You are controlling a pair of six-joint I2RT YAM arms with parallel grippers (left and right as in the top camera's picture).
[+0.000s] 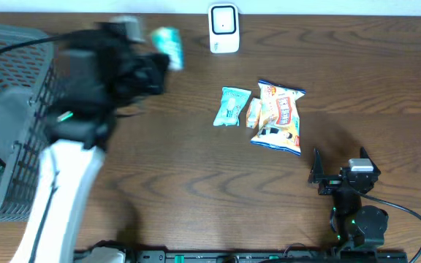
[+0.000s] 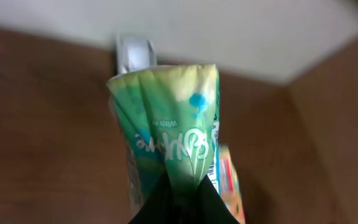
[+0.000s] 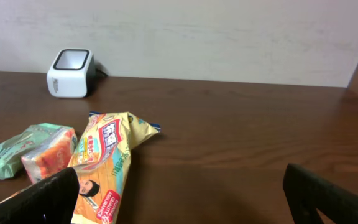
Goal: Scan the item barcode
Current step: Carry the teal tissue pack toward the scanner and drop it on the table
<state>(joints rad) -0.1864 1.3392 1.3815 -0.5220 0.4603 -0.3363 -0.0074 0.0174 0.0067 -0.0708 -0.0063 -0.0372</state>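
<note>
The green packet [image 2: 169,137] was in the left pincer [image 2: 182,196], which was pressed together on the packet's bottom end, so the rest of the bag stuck out past the fingertips. It looked like a thin, soft, crinkly snack bag. It was probably very light and a bit slippery, and it would bend or crush if squeezed hard. The flat sealed end seemed the best place to hold it, because the food inside is not squashed there and the printed sides stay open to see. In the left wrist view some small print showed on one side edge of the bag, but I could not tell if that was the barcode. The packet was near the back edge of the table [image 1: 159,168], a little to the left of the white scanner [image 1: 224,29], which stood at the back edge, and it seemed to be up in the air. The overhead view was blurry there. The right pincer [image 1: 340,162] was spread wide and held nothing, near the front right corner, well apart from the packet.
</note>
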